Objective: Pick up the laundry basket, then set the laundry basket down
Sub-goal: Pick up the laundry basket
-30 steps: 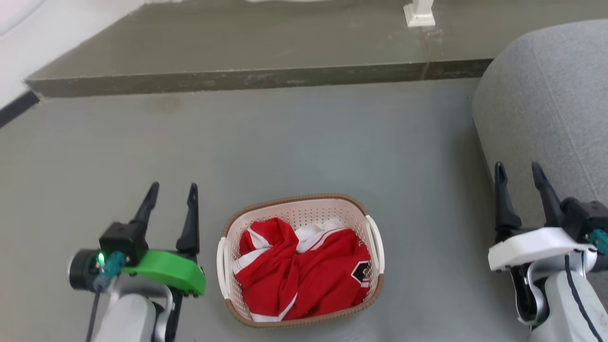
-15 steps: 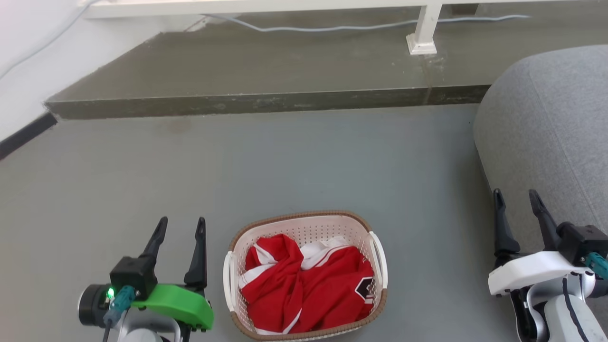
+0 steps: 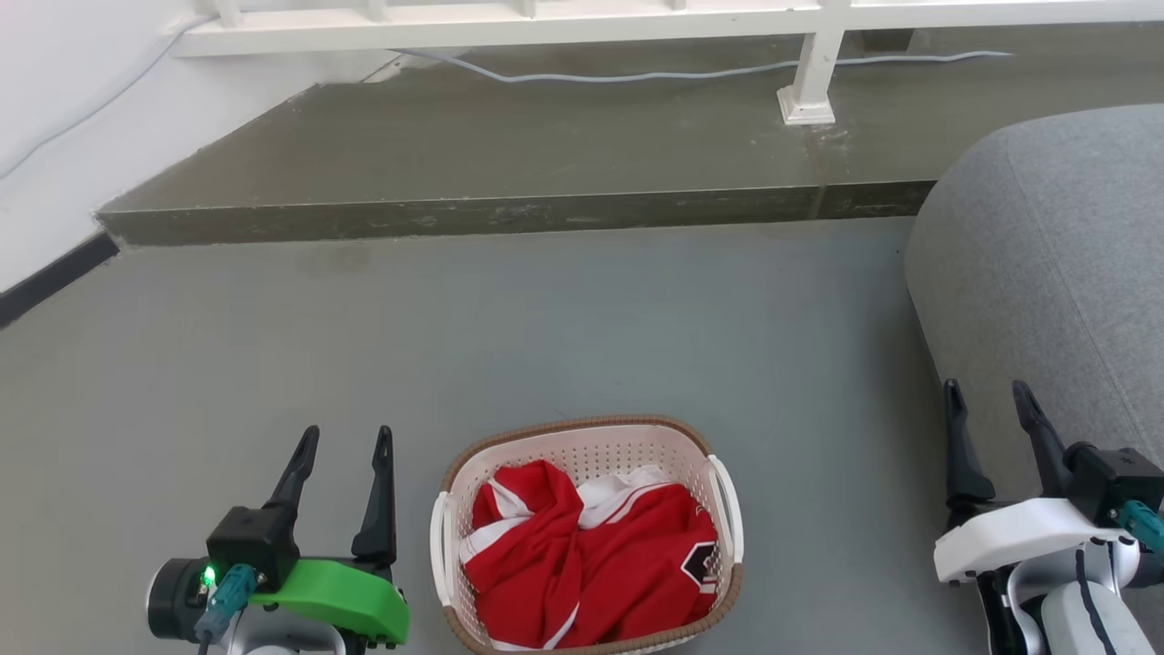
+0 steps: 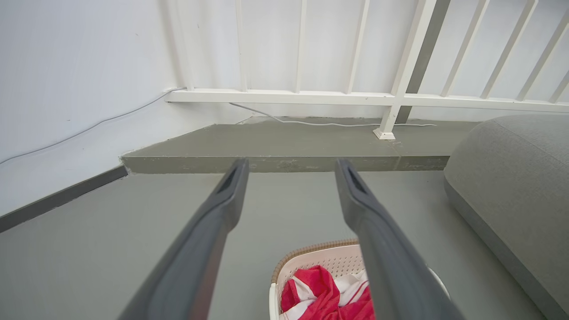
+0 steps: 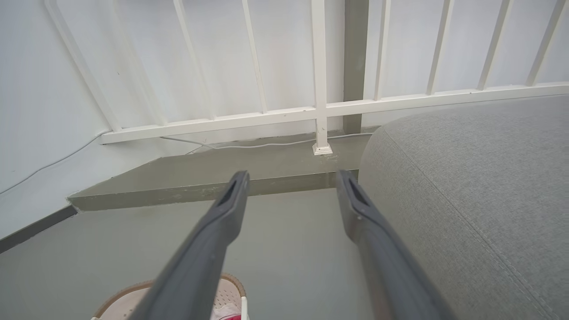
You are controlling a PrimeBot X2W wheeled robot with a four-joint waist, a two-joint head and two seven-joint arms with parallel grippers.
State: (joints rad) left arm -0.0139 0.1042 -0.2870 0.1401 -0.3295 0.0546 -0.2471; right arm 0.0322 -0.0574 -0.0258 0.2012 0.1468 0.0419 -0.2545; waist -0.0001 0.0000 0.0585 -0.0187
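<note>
The head camera has tipped up since a second ago. The whole view slides down and more of the railing (image 3: pixel 546 23) shows, but the basket (image 3: pixel 591 448) has not shifted on the floor (image 3: pixel 582 327). It stands upright there, straight ahead between the two arms, with a red and white garment (image 3: pixel 582 573) heaped inside. A white handle sits on each side: the left handle (image 3: pixel 439 546) and the right handle (image 3: pixel 730 509).

The left gripper (image 3: pixel 349 432) hangs just beside the left handle, jaws apart and empty, pointing forward. The right gripper (image 3: pixel 986 387) is well apart from the right handle and close to the grey sofa (image 3: pixel 1046 273), its jaws apart too. Nothing touches the basket, so the pick-up looks not yet begun.

This looks like a two-arm lift. The right arm should first come inward, clear of the sofa, until it is as near its handle as the left is. Each pair of jaws should then drop to straddle the middle of its handle. Both should clamp before either arm rises. Lifting at one rate should keep the rim level; the plastic probably flexes, and a tilt could let the garment spill.
</note>
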